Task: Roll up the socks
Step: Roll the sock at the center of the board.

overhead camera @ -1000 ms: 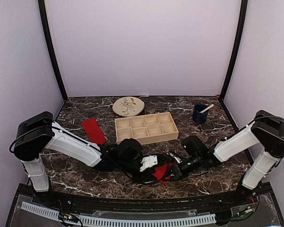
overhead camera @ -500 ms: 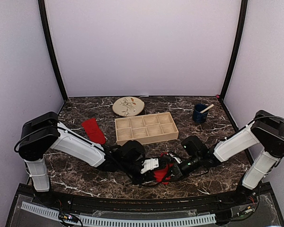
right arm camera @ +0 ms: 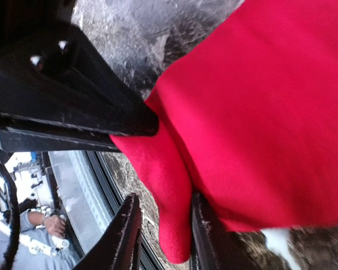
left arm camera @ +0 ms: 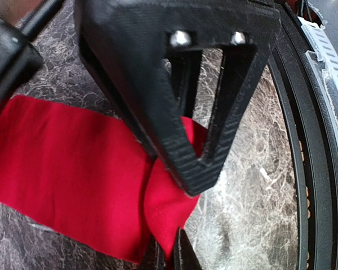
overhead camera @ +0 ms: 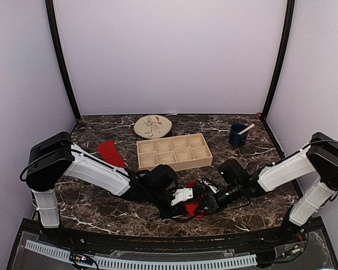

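One red sock (overhead camera: 191,207) lies near the table's front edge, between my two grippers. In the left wrist view it (left arm camera: 73,163) is spread flat, with its corner bunched between my fingers. My left gripper (overhead camera: 186,203) (left arm camera: 183,216) is shut on that corner. My right gripper (overhead camera: 205,202) (right arm camera: 169,180) is opening around a folded edge of the same sock (right arm camera: 259,112) from the other side. The second red sock (overhead camera: 111,153) lies flat on the table, left of the tray and away from both grippers.
A wooden compartment tray (overhead camera: 173,152) stands just behind the grippers. A patterned plate (overhead camera: 152,126) sits at the back. A blue mug with a spoon (overhead camera: 237,135) is at the back right. The black front rail (left arm camera: 310,140) runs close beside the held sock.
My left arm has shifted a little to the right, toward the right gripper. The sock between the grippers is bunched a little more. The second sock has not moved.
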Controlling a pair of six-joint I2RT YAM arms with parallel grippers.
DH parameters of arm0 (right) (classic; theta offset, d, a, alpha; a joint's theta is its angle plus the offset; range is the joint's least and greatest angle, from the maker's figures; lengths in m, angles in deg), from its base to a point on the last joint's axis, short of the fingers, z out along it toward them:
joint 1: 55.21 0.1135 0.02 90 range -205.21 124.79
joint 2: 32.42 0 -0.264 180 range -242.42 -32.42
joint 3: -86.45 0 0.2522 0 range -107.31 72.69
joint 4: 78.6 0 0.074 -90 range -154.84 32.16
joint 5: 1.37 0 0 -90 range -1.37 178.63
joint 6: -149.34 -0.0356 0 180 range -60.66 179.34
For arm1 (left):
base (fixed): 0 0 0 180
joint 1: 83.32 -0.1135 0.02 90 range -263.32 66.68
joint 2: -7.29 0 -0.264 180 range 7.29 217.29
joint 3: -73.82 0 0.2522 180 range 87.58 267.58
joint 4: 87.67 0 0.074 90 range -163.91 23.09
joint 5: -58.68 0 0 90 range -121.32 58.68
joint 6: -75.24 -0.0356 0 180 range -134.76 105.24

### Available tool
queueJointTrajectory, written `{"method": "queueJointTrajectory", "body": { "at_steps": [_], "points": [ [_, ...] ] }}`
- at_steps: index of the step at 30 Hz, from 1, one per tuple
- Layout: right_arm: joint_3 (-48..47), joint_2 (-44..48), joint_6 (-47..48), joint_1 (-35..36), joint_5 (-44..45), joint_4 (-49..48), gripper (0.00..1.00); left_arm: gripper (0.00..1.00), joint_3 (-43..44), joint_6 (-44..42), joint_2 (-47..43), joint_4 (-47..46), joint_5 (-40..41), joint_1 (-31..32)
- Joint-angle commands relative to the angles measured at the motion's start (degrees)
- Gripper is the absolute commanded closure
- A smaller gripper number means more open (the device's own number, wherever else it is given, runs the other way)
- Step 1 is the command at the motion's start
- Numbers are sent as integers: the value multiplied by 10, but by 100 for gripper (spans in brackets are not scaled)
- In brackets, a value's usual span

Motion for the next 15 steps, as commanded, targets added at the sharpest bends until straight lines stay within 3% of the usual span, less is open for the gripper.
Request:
{"method": "queueJointTrajectory", "body": {
  "at_steps": [1,15],
  "points": [
    [8,39,12,-3,59,31,70,100,24,3,14,73,-38,-4],
    [52,134,12,-2,185,60,66,100,98,43,47,185,-174,-64]
  ]
}}
